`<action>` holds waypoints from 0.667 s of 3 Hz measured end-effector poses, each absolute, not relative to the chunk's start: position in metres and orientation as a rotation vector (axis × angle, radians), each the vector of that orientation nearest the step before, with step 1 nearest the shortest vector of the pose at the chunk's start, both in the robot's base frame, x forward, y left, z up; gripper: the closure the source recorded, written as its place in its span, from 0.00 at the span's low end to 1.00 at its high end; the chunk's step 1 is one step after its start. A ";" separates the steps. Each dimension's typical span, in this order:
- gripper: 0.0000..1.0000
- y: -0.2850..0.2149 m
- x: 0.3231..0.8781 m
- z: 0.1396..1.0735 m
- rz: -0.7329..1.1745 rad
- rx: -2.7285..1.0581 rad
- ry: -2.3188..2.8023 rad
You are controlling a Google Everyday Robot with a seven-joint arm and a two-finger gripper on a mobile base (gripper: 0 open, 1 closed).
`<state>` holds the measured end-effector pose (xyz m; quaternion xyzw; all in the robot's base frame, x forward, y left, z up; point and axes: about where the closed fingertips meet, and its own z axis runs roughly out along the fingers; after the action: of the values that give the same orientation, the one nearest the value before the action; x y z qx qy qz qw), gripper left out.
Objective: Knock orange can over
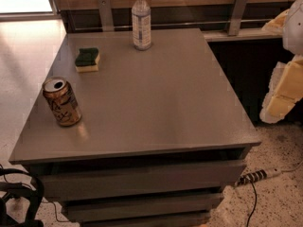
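Note:
The orange can [61, 102] stands upright near the front left corner of the grey table top [161, 103]. It is orange-gold with dark lettering on a pale patch and a silver top with an open mouth. My gripper [279, 96] is the white and pale yellow shape at the right edge of the camera view, off the table's right side and far from the can. It touches nothing on the table.
A clear plastic bottle [141, 20] stands at the table's back edge. A green-and-yellow sponge [87, 59] lies at the back left. Drawers sit below the top. A power strip [258, 176] lies on the floor at right, and black cables [19, 197] at bottom left.

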<state>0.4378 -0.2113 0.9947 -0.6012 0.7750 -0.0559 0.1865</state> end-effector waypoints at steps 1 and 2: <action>0.00 -0.211 0.438 0.995 -0.158 -1.693 2.182; 0.00 -0.208 0.442 0.990 -0.082 -1.669 2.164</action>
<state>0.4421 -0.2084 0.9899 -0.5977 0.7751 -0.0294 0.2025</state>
